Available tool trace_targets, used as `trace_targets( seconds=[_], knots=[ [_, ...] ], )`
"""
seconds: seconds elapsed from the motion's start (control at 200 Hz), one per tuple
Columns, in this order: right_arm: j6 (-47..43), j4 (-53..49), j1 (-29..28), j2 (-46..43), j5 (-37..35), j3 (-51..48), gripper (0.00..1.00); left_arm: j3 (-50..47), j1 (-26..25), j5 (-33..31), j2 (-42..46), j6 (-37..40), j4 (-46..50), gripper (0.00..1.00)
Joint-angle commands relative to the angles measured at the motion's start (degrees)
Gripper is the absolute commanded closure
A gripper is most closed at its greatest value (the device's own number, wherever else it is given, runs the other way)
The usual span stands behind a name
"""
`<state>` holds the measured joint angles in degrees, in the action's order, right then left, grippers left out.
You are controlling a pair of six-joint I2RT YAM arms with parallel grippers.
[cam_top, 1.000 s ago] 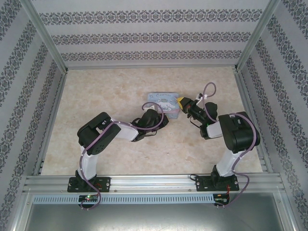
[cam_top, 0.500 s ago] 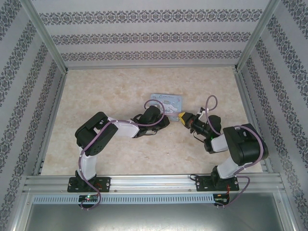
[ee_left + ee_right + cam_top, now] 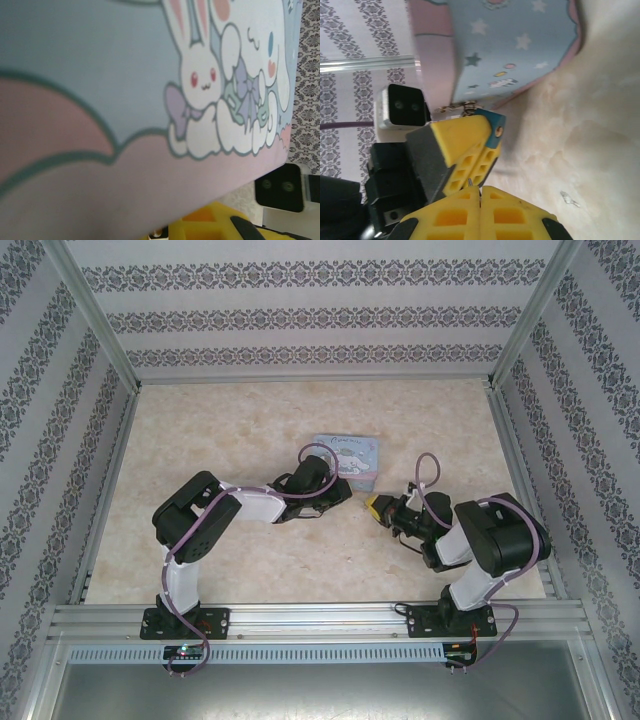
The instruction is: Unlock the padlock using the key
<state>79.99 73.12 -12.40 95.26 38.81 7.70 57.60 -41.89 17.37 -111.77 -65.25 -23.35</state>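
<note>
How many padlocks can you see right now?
1. The padlock is at the fingertips of the left gripper, against the edge of the tin. More could be hidden behind the tin.

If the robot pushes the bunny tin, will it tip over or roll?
Probably neither. The tin seems to lie flat and broad on the table, so it would likely just slide. Its boxy shape makes rolling unlikely. Its smooth printed face looks slippery to grip.
</note>
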Motion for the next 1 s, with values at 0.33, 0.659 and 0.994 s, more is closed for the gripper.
trace_targets(
  seconds=[0.33,0.659,0.994],
  knots=[
    [1.2,5.8,-1.7,5.9,-4.6,0.8,1.0,0.3,0.4,5.6,1.6,-5.5,-2.6,1.0],
    [2.0,6.2,-1.8,7.7,-5.1,2.6,1.0,-0.1,0.4,5.6,1.5,-5.8,-3.0,1.0],
    [2.6,6.2,-1.9,8.7,-5.1,4.2,1.0,-0.4,0.4,5.5,1.5,-6.0,-3.3,1.0]
  ],
)
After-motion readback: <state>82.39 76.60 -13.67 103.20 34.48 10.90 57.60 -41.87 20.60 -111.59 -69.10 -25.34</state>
